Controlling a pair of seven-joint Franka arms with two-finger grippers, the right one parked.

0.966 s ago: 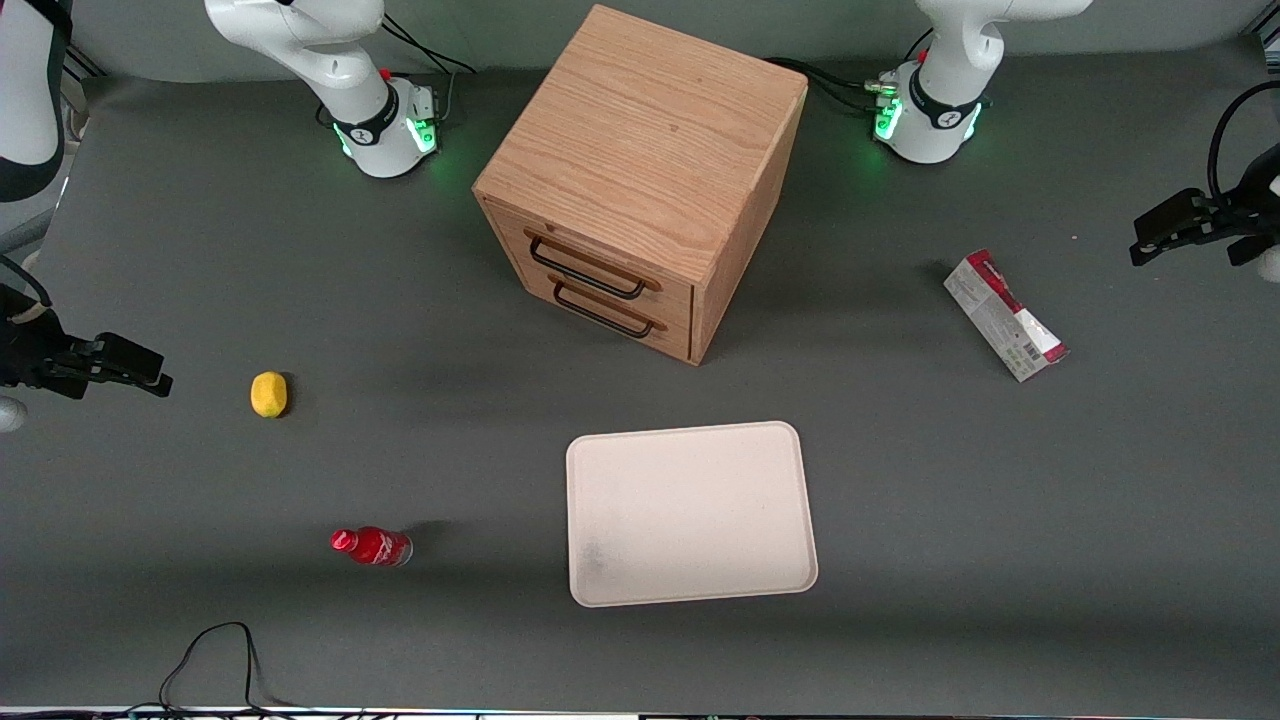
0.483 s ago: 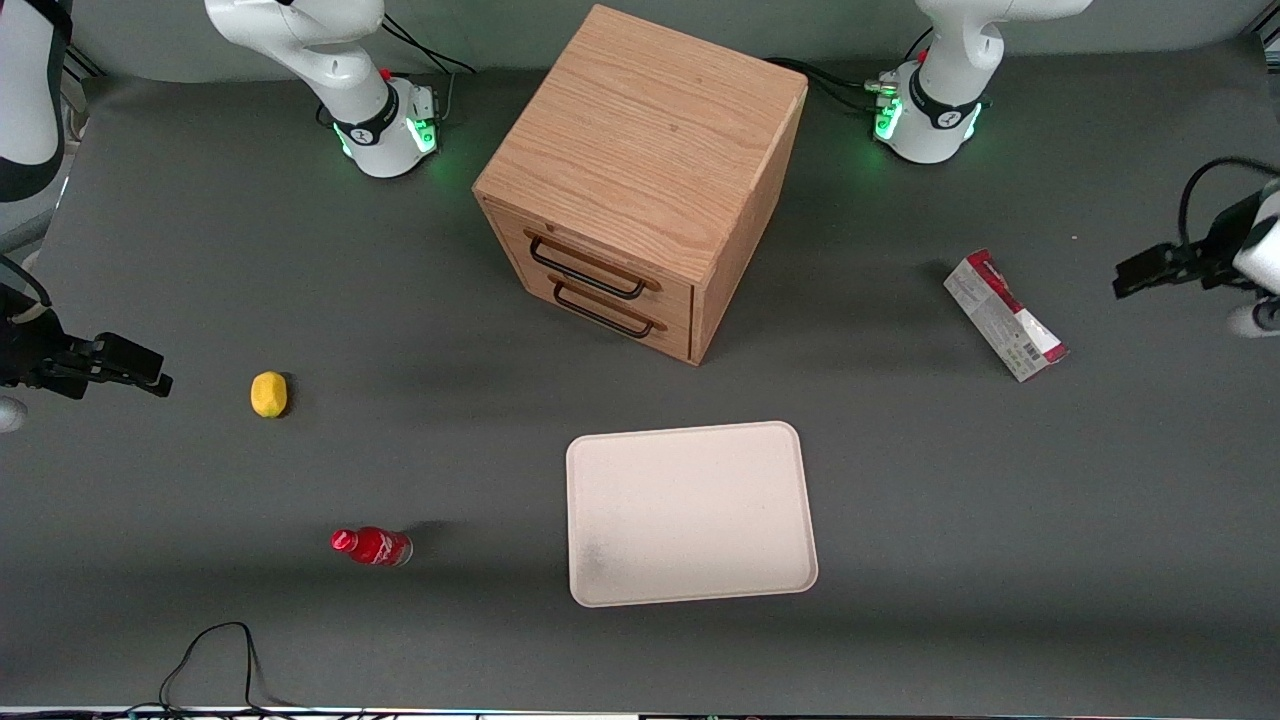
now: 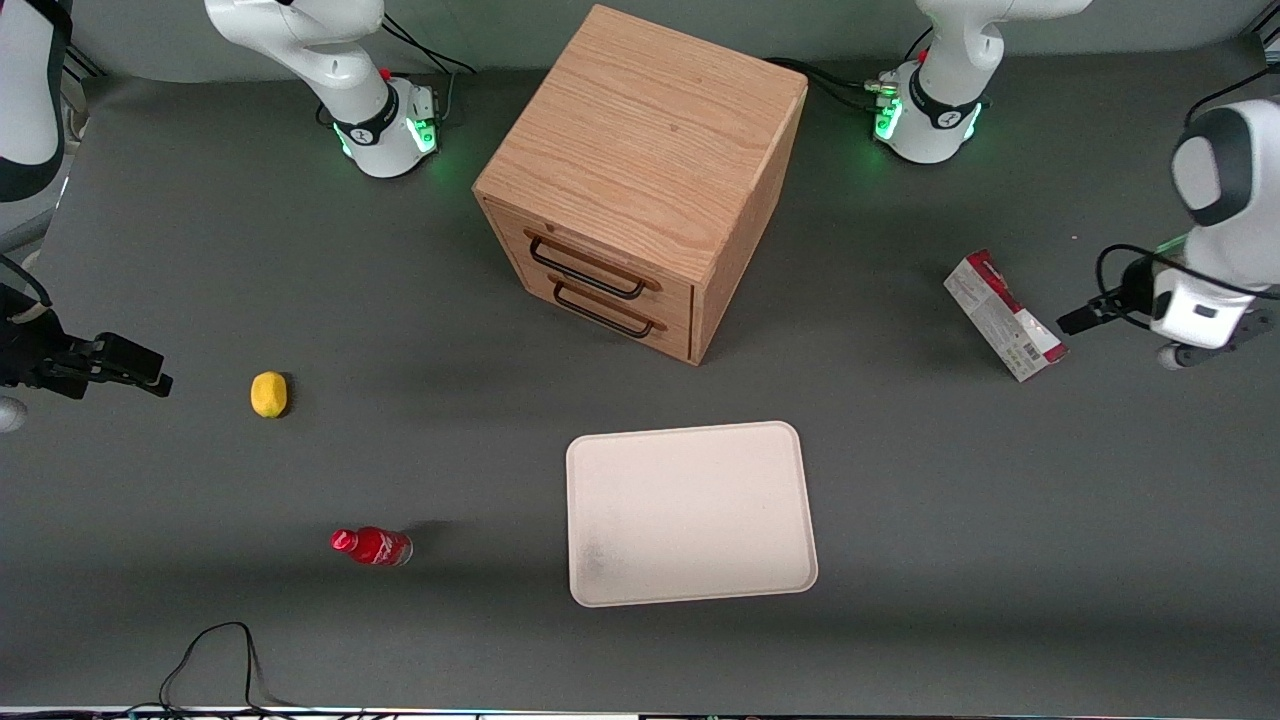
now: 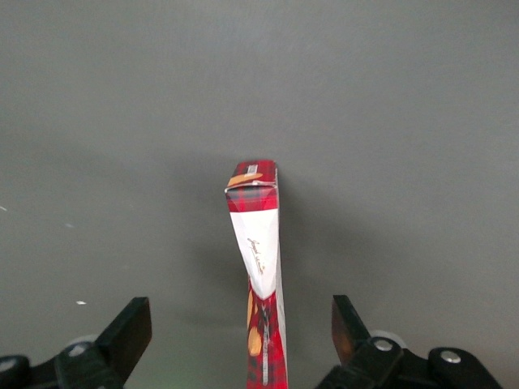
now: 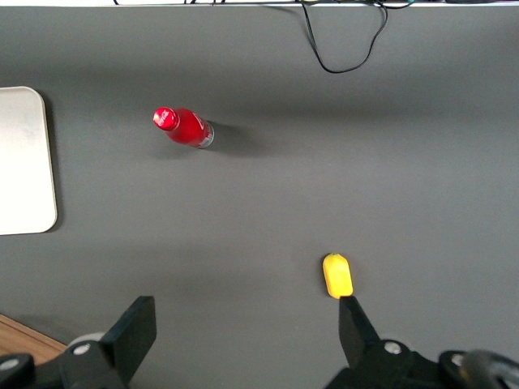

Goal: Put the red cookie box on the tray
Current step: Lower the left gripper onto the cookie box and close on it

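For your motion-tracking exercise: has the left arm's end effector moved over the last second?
Yes. The end effector, fingers open, has come down toward the table and closer to the red cookie box, which has stayed put beside the wooden drawer cabinet.

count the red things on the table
2. The red cookie box lies toward the working arm's end of the table, with the open claw over it. A small red bottle stands toward the parked arm's end, nearer the camera than the lemon.

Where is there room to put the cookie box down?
The whole tray is bare. Open table lies between tray and cabinet, and between lemon and bottle. It's crowded only around the box, where the open gripper straddles it.
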